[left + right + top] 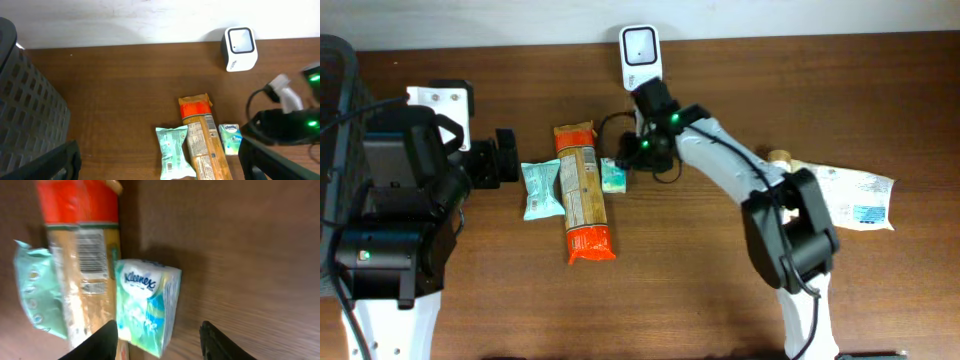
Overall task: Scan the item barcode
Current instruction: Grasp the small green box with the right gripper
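Right gripper point(159, 330) is down over the tissue pack point(147, 302), jaws apart, one finger either side, nothing clamped: there is a clear gap on one flank, while the other finger sits right against the pack. I judge this the pick-up step.

The pack lies flat on the surface point(720, 280), just at 3 o'clock of the long orange packet point(582, 190). A green packet point(540, 188) lies at that packet's 9 o'clock. The scanner point(639, 52) stands at 12 o'clock from the pack, near but apart.

Left gripper point(512, 158) hangs wide open beside the green packet, holding nothing.

Next, as I read it: close squarely on the pack without nudging the long packet beside it, lift, then turn it until its barcode faces the scanner window. I can't see a barcode on either face showing, so it probably needs rotating.

The right wrist view gives me the finger spacing and the printed brand face, plus a barcode on the long packet. From overhead the arm covers only the right edge of the pack, and the jaws can't be read.

Overhead alone shows the whole layout, including another packet point(855, 200) far out at 3 o'clock. The left wrist view also shows the scanner's window face-on, and a dark basket point(25, 105) at 9 o'clock.
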Action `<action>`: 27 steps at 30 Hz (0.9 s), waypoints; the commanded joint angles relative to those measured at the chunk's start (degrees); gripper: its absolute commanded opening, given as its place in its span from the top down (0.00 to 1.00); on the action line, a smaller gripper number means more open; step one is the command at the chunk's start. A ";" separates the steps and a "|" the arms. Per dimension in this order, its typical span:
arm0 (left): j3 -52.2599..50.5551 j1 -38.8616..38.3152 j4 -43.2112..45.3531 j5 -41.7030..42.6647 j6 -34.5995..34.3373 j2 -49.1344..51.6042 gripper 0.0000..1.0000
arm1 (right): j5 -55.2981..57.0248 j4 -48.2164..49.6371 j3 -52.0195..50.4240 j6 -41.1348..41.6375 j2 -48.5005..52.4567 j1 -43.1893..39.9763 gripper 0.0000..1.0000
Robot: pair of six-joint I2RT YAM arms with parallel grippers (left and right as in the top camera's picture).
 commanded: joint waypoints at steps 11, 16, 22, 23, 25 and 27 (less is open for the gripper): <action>0.31 0.11 0.11 -0.42 0.70 -0.35 0.01 | -10.12 -8.68 -0.76 -2.82 2.54 -1.20 0.96; 0.31 0.11 0.11 -0.42 0.72 -0.35 0.01 | -11.82 -25.62 -0.74 -31.26 -1.03 -9.49 0.96; 0.31 0.11 0.11 -0.42 0.72 -0.35 0.01 | 5.64 -27.19 -0.74 -47.23 -1.03 -9.62 0.75; 0.31 0.11 0.11 -0.42 0.72 -0.35 0.01 | 6.73 -26.91 -0.72 -47.17 -1.03 -9.81 0.64; 0.31 0.11 0.11 -0.42 0.72 -0.35 0.01 | 4.92 -28.37 1.57 -45.51 -1.05 -10.34 0.62; 0.31 0.11 0.11 -0.42 0.72 -0.35 0.01 | -0.44 -32.30 8.04 -44.50 -1.38 -10.67 0.61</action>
